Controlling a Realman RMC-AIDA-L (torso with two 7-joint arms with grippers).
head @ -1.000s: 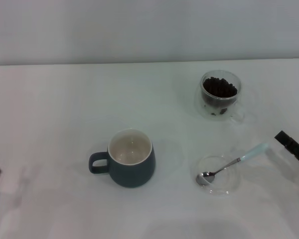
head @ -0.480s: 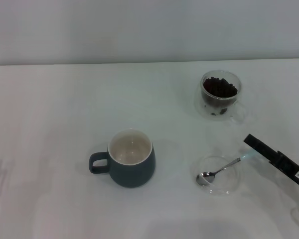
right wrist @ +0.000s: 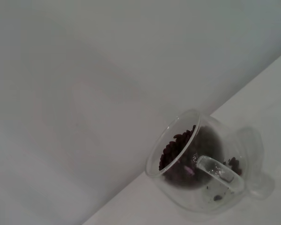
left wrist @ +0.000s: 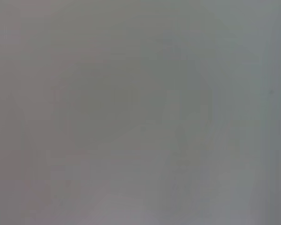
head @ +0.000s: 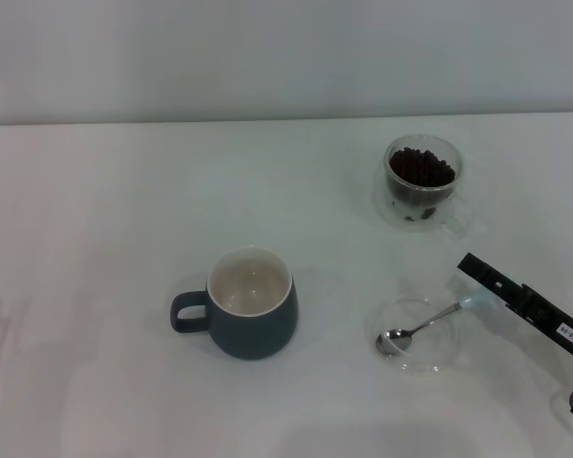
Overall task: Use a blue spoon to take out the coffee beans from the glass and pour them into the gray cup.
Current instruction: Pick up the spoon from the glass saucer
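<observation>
Clear glass, shiny metal spoon

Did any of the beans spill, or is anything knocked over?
Nothing stands out. The coffee beans sit inside the glass, the gray cup is upright, and the blue spoon rests on the clear saucer. The right gripper is at its handle.

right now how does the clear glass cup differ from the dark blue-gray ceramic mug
The clear double-walled glass cup holds dark coffee beans; the dark blue-gray ceramic mug shows only its empty cream inside. The glass cup is see-through, the mug opaque. The glass cup stands farther back on the robot's right, the mug nearer, mid-table. Both stand upright and have handles.
</observation>
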